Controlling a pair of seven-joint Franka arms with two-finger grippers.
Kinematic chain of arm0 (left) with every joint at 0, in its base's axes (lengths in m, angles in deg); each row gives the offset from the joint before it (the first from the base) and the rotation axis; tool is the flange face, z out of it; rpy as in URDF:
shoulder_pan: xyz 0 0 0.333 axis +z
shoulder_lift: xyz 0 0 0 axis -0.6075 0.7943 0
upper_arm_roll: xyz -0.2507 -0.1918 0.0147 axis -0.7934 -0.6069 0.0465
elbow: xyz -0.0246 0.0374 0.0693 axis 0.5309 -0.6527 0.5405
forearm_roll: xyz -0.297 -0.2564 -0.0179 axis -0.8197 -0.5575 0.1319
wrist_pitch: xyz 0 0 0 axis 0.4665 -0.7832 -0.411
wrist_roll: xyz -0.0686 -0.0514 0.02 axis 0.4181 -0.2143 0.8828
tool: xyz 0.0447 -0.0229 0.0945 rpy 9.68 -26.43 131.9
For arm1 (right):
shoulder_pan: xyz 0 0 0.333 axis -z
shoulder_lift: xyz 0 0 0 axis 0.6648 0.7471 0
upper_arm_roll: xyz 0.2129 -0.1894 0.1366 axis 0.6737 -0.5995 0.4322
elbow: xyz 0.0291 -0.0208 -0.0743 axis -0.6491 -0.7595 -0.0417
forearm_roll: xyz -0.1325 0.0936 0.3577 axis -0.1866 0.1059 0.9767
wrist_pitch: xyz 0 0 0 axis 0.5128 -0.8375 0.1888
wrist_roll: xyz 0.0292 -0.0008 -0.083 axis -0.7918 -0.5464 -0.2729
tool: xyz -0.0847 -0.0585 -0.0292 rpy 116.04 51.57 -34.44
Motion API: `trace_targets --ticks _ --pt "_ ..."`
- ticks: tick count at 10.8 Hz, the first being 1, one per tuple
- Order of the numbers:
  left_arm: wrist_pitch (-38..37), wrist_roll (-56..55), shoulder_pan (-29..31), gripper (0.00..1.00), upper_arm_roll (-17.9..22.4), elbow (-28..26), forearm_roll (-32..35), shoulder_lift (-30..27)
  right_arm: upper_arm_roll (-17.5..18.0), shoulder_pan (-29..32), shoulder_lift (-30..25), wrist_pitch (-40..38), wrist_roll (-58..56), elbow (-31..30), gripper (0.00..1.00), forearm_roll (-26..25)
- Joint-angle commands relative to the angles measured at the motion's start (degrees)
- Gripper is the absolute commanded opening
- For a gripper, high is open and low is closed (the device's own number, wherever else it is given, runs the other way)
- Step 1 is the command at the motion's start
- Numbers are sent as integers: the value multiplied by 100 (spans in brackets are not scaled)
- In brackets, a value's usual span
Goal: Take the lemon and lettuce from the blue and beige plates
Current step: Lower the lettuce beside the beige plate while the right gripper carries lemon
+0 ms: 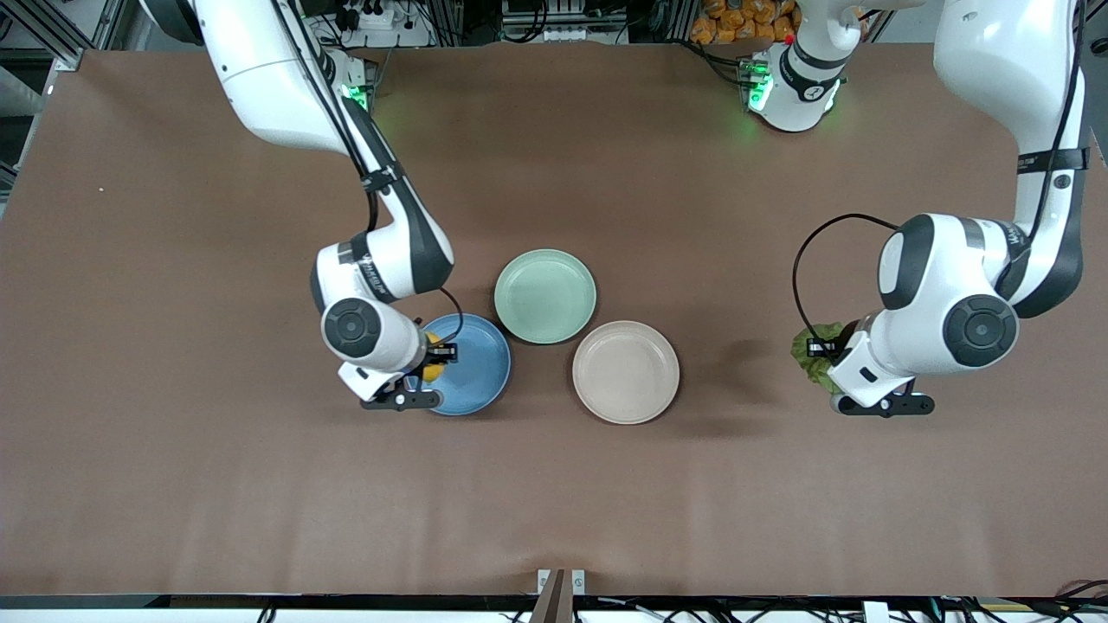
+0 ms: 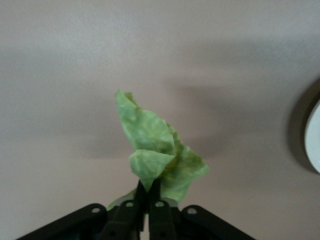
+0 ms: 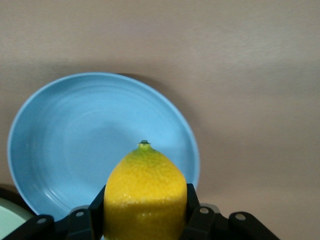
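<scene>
Up in the air, the lemon (image 3: 144,195) sits clamped in the right end effector (image 1: 430,359) over the blue plate (image 1: 476,368), the forearm bent down steeply. Only the right wrist view shows the lemon's nub pointing outward. Over bare bench (image 1: 173,476) toward the left arm's end, the left end effector (image 2: 148,197) pinches the lettuce (image 2: 155,147), its wrist folded low. Both beige plate (image 1: 625,372) and green plate (image 1: 545,296) hold nothing.
</scene>
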Motion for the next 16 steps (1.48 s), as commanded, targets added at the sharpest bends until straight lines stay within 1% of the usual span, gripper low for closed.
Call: trace_targets --ticks 1,4,5,6,7,8,9,10,14,16 --pt "-34 70 -18 100 -30 -106 155 -59 -303 49 -332 -639 -686 -43 6 -27" --pt "-16 -201 -45 100 -57 -193 137 -137 -909 49 -525 -1176 -1485 -43 6 -97" --pt "62 -324 -45 100 -57 -350 94 -251 -1102 49 -578 -1299 -1845 -43 6 -97" --pt "263 -404 -45 100 -57 -648 84 -452 -1322 49 -596 -1440 -2153 -43 6 -97" --pt "630 -448 -27 100 -66 -1173 67 -767 -1515 49 -605 -1546 -2478 -52 6 -97" --pt "1139 -457 8 100 -66 -1822 49 -1162 -1691 49 -605 -1582 -2742 -69 6 -97" --pt "1535 -466 17 100 -66 -2368 49 -1497 -1815 57 -605 -1591 -2997 -78 6 -97" --pt "1661 -484 43 100 -66 -2669 49 -1744 -1868 84 -596 -1591 -3113 -96 6 -97" --pt "1803 -493 61 100 -57 -3453 49 -2614 -1834 426 -578 -1494 -3324 -96 6 -71" --pt "1803 -501 52 100 -57 -3490 49 -2730 -1440 978 -657 -1442 -3596 -148 6 -88"
